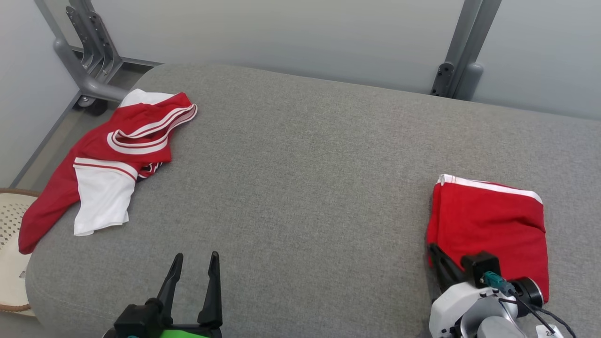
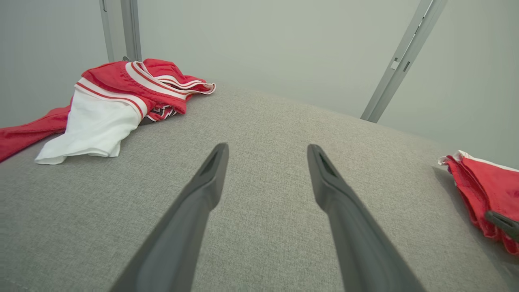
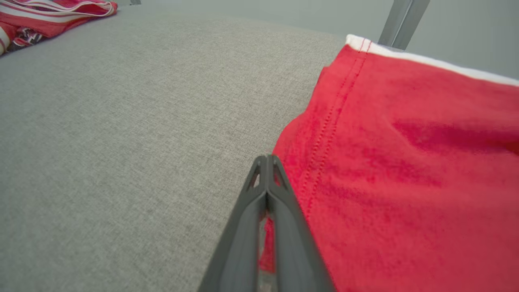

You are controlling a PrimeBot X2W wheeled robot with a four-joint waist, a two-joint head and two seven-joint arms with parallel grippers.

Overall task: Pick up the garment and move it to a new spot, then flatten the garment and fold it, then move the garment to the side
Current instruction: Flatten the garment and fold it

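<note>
A folded red garment (image 1: 488, 230) with a white hem lies at the right of the grey cushioned surface (image 1: 300, 178). My right gripper (image 1: 433, 251) is shut, its fingers lying along that garment's (image 3: 405, 170) left edge. In the right wrist view my right gripper (image 3: 267, 159) has its tips pressed together, with some red cloth showing in the slit lower down; whether cloth is pinched I cannot tell. A crumpled red-and-white garment (image 1: 117, 155) lies at the far left, one sleeve hanging over the edge. My left gripper (image 1: 196, 256) stands open near the front edge, nothing between its fingers (image 2: 211, 178).
A pale woven basket (image 1: 9, 220) stands on the floor beyond the surface's left edge. A grey metal frame (image 1: 80, 70) rises at the back left and a metal post (image 1: 462, 47) at the back right, against a pale wall. The crumpled garment (image 2: 109, 105) lies ahead-left of my left gripper (image 2: 267, 150).
</note>
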